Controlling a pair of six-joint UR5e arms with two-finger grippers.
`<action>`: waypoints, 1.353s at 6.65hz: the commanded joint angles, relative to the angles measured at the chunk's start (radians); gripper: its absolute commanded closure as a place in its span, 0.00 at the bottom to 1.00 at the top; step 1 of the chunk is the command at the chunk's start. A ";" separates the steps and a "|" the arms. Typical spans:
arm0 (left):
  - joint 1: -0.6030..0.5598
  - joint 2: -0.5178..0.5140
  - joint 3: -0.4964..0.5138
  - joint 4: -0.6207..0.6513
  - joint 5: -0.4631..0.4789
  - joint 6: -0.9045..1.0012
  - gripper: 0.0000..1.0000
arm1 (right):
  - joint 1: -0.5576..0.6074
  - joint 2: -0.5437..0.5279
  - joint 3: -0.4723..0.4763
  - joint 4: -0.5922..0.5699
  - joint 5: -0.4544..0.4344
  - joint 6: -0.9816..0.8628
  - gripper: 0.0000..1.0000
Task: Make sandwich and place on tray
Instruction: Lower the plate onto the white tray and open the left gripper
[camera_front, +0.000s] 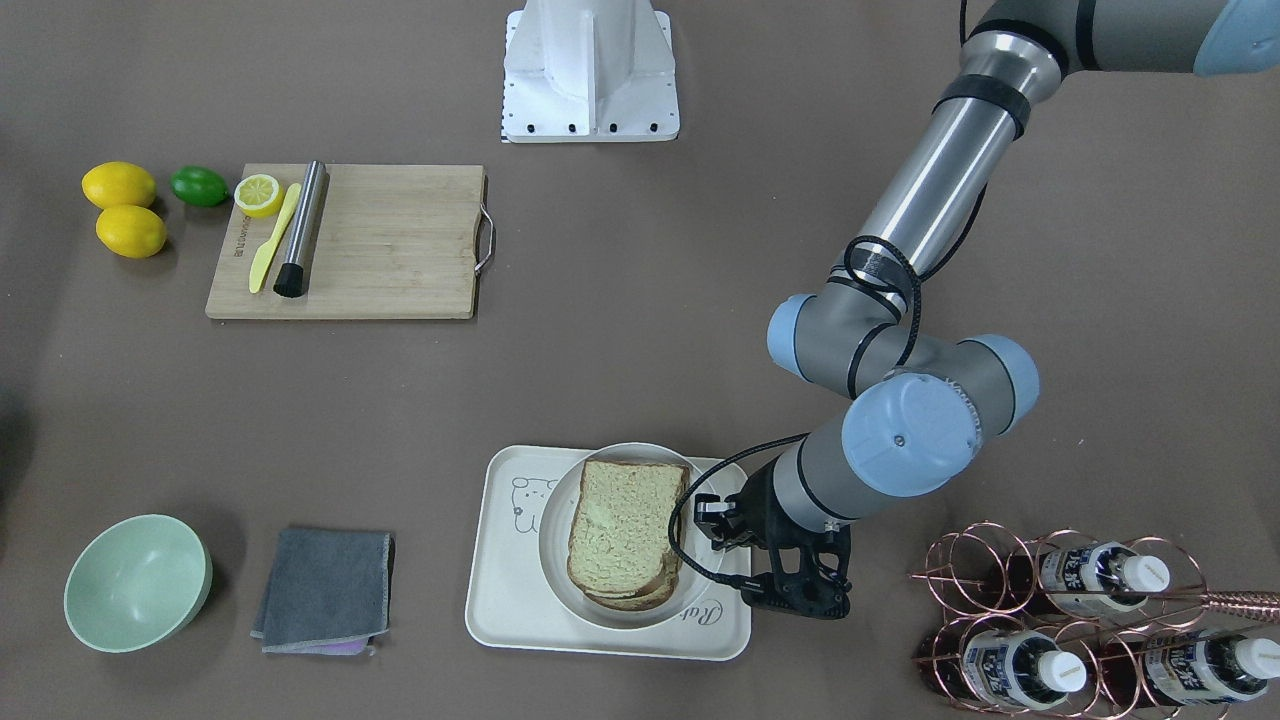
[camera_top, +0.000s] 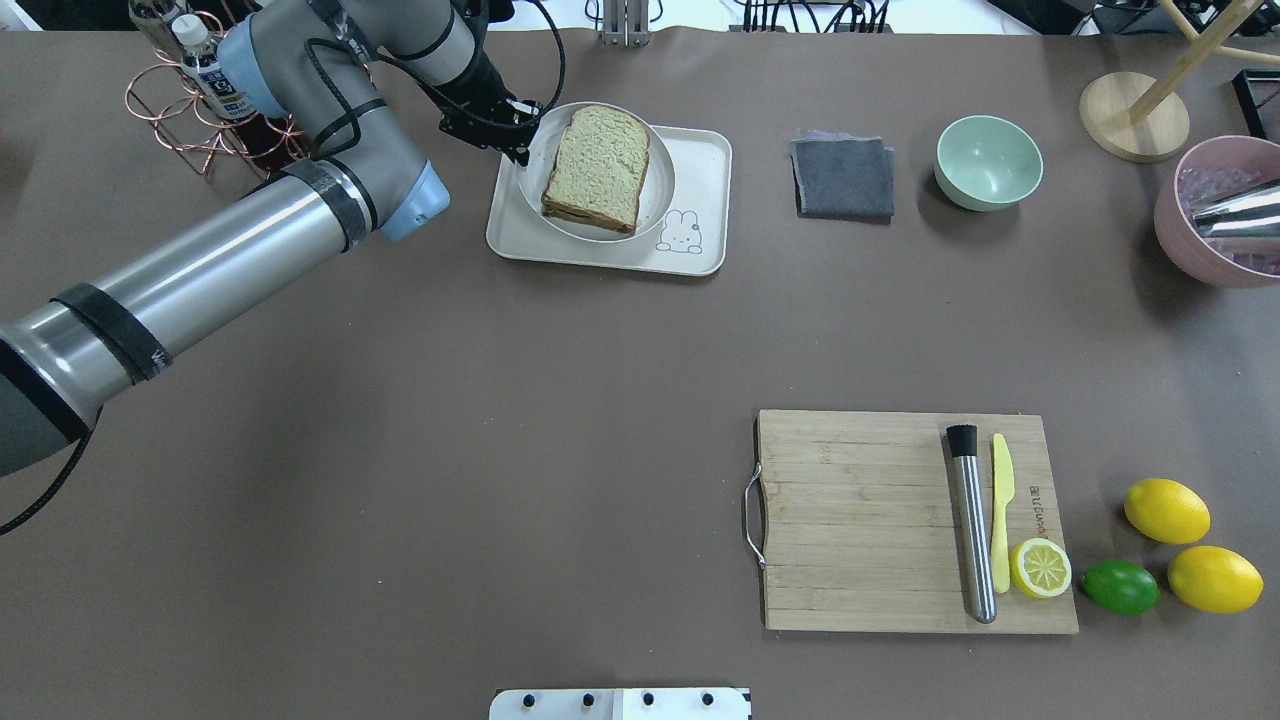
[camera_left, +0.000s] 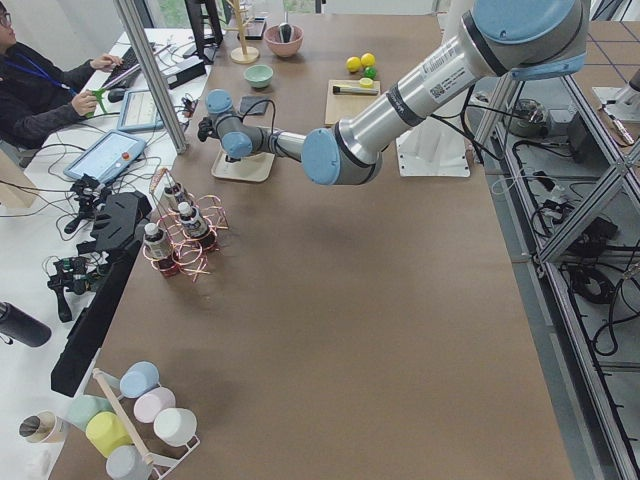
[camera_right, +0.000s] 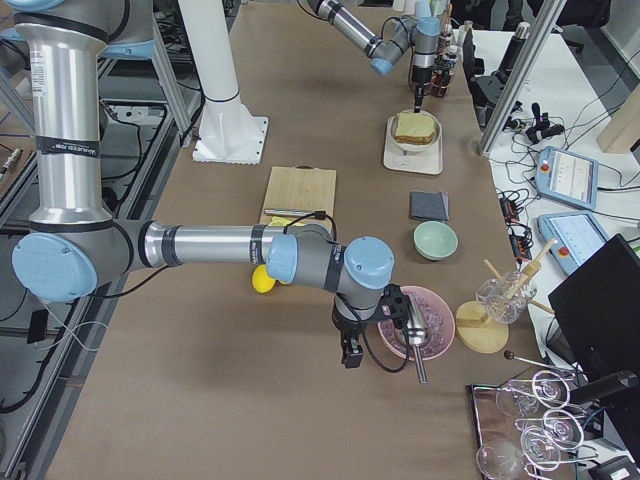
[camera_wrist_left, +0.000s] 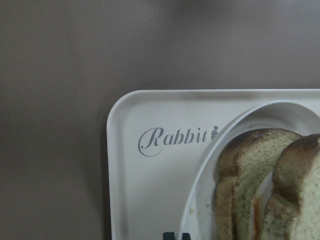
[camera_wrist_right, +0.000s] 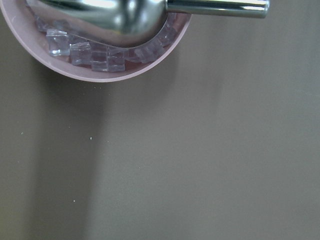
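Observation:
The sandwich (camera_front: 625, 535) lies on a white plate (camera_front: 555, 540) that is just above the cream tray (camera_front: 510, 600). It has two pale greenish-tan slices, and in the left wrist view (camera_wrist_left: 260, 190) a bit of white and orange shows between them. My left gripper (camera_front: 712, 522) is at the plate's rim, over the tray's edge on the bottle-rack side. Its fingertips (camera_wrist_left: 167, 235) are close together, shut. I cannot tell whether they touch the rim. My right gripper (camera_right: 360, 350) hovers beside a pink bowl (camera_right: 418, 335), and it is open.
A copper bottle rack (camera_front: 1060, 620) stands close to my left arm. A grey cloth (camera_front: 325, 590) and a green bowl (camera_front: 135, 580) lie on the tray's other side. The wooden cutting board (camera_front: 380, 240) holds a muddler, a yellow knife and half a lemon. The pink bowl (camera_top: 1215, 225) holds ice and a metal scoop.

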 joint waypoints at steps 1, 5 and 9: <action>0.014 -0.023 0.035 -0.015 0.029 0.000 1.00 | 0.000 0.001 0.001 0.000 0.000 0.000 0.00; 0.014 -0.029 0.034 -0.029 0.044 0.002 0.02 | 0.000 -0.001 -0.005 -0.002 0.000 0.000 0.00; -0.041 0.114 -0.277 0.089 0.015 -0.003 0.02 | 0.002 -0.010 -0.005 -0.002 0.002 0.000 0.00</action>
